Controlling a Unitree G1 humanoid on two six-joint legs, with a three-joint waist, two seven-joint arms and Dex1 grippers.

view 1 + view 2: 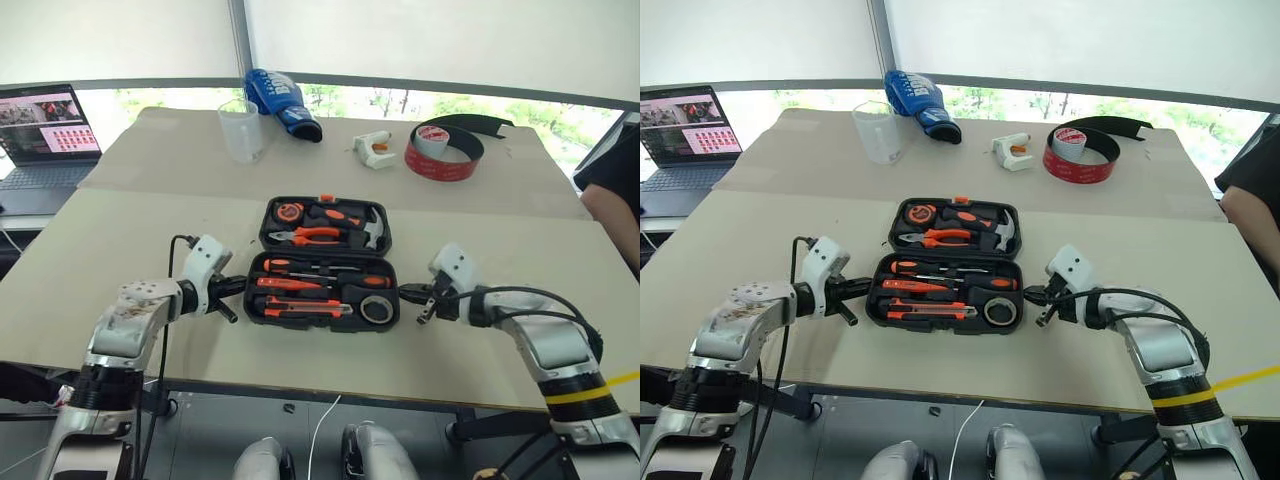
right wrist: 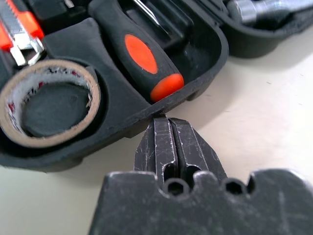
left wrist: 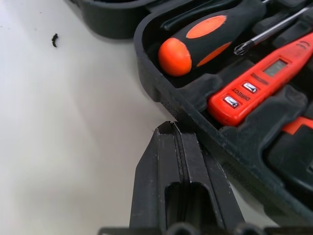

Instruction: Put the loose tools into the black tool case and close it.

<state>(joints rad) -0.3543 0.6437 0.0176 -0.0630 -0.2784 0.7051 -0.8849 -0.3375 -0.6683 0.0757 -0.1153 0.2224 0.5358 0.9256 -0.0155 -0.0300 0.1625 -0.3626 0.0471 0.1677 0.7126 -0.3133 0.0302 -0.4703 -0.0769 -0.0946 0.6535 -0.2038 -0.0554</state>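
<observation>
Near the front edge of the table (image 1: 120,250): black tool case (image 1: 322,262) lying open, tools seated inside, long axis side to side. Left gripper (image 1: 228,296) and right gripper (image 1: 418,300) both pressed together, empty, just beside opposite ends of the near half, equally near. Lid half beyond, to be folded toward the front.

Matt black plastic tool case (image 1: 325,262); glossy screwdriver handles (image 3: 195,41).

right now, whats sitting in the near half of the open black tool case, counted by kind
orange-and-black-handled screwdrivers: 2
thin red plastic tester screwdriver: 1
orange-and-black utility knife: 1
small dark tape roll: 1
total: 5, all in the near half of the black plastic tool case
</observation>
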